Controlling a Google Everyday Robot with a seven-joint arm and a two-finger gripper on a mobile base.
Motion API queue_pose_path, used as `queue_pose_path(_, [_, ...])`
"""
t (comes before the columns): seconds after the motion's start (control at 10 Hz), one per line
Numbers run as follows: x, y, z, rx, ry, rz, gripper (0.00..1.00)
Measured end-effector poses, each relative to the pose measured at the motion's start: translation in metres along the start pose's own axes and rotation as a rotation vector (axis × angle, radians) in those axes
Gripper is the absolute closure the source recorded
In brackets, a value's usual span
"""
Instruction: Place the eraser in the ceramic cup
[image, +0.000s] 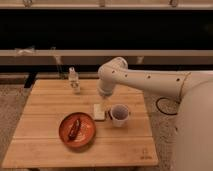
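Note:
The eraser (75, 128) looks to be the pale beige block, not the small dark piece lying on the red-orange plate (88, 138) at the table's front left. The ceramic cup (119, 114), off-white and upright, stands right of centre. My gripper (102, 103) hangs from the white arm just above the pale beige block (99, 112), left of the cup and up and right of the plate. It is open and I see nothing in it.
A small clear bottle (74, 80) stands near the back edge of the wooden table (45, 107). My white arm (150, 80) reaches in from the right over the table's back right part. A dark wall with rails runs behind.

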Motion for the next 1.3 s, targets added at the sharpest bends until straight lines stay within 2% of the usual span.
queue_pose_path(0.4, [0.017,0.012,0.037,-0.078,0.053,0.009,0.20])
queue_pose_path(0.7, [0.028,0.024,0.061,-0.116,0.089,0.025,0.20])
queue_pose_path(1.0, [0.038,0.025,0.069,-0.136,0.119,0.037,0.20])
queue_pose_path(1.3, [0.046,0.023,0.071,-0.140,0.141,0.042,0.20])
